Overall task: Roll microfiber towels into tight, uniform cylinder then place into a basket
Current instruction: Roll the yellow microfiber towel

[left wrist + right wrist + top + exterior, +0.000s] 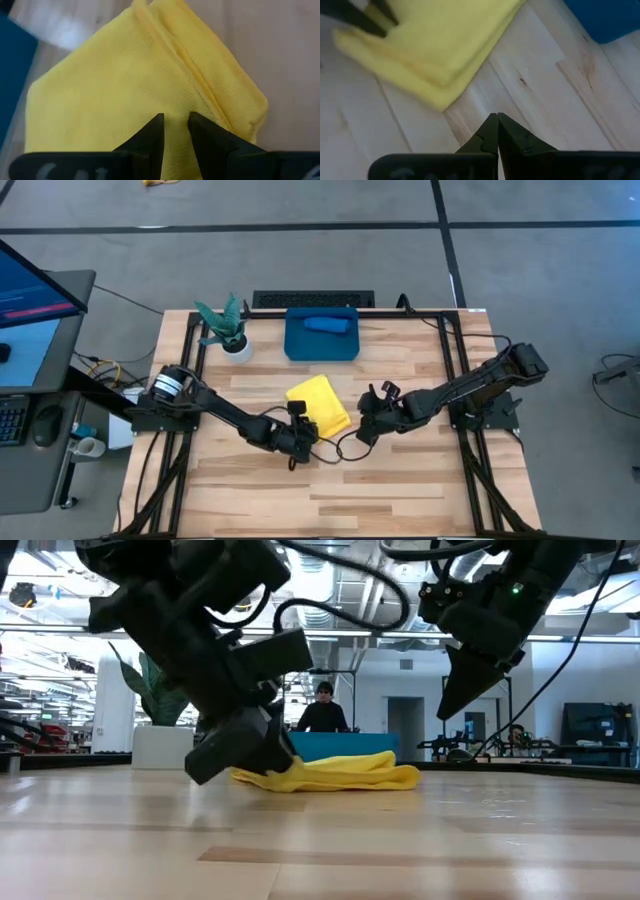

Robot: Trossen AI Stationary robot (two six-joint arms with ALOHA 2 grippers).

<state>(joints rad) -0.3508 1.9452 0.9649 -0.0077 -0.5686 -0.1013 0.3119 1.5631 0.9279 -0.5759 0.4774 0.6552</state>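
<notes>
Looking at risk here, quick rundown:

yellow towel (320, 406): lying folded, not rolled, on the table (400, 480) mid-way between the arms, just in front of the basket (321, 345).

blue towel (325, 324): already a roll, sitting inside the basket.

left gripper (176, 126): down at the near edge of the yellow towel, jaws narrowed to a slim gap with cloth between them, so I'd say it's pinching a thin bit of the edge.

right gripper (497, 125): fingers pressed together on nothing, hanging above bare wood just beside the towel's corner.

what could go wrong #1: that pinch looks shallow, probably just the top layer. Lift or curl it and the layers could peel apart, so you get a floppy, uneven roll.

what could go wrong #2: only one side is held. With the right gripper off the cloth, the towel may skid or twist across the table instead of rolling.

what could go wrong #3: the plant pot (236, 348) sits next to the basket, easy to clip on the drop-off.
</notes>
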